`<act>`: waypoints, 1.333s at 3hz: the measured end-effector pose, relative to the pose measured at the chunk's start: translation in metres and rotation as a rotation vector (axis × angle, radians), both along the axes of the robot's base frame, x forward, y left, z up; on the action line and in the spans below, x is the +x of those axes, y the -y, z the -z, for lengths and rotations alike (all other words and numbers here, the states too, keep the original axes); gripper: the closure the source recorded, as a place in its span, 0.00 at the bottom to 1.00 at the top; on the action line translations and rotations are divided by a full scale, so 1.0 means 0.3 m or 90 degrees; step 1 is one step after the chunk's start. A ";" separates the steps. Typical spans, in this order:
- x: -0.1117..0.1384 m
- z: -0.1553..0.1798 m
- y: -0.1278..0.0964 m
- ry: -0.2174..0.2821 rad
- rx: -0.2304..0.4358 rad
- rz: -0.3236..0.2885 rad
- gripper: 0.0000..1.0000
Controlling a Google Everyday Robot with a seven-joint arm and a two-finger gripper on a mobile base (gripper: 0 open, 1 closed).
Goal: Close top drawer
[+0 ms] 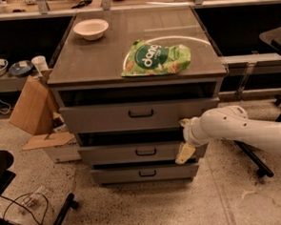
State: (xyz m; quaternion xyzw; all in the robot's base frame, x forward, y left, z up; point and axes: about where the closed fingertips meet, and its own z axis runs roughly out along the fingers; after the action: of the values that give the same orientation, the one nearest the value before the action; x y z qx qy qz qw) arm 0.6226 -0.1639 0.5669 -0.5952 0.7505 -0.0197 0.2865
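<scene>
The top drawer is grey, has a dark bail handle at its centre, and stands pulled out a little from the cabinet, with a dark gap above its front. My gripper is on the white arm coming in from the right. It sits at the right end of the drawer fronts, just below the top drawer's lower right corner and in front of the middle drawer. Its cream fingers stand apart, one up and one down, holding nothing.
A green snack bag and a white bowl lie on the cabinet top. The bottom drawer is also slightly out. Cardboard boxes stand to the left. A chair base and cables lie front left.
</scene>
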 end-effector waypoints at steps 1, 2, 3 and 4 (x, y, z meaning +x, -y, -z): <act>0.000 0.000 0.000 0.000 0.000 0.000 0.00; -0.028 -0.008 -0.005 -0.001 0.001 -0.001 0.26; -0.127 -0.145 0.024 -0.014 -0.026 -0.042 0.49; -0.222 -0.346 0.096 -0.025 -0.113 -0.104 0.72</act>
State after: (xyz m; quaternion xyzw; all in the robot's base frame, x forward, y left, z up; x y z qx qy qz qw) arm 0.5559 -0.1928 0.6706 -0.6775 0.7006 -0.0511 0.2182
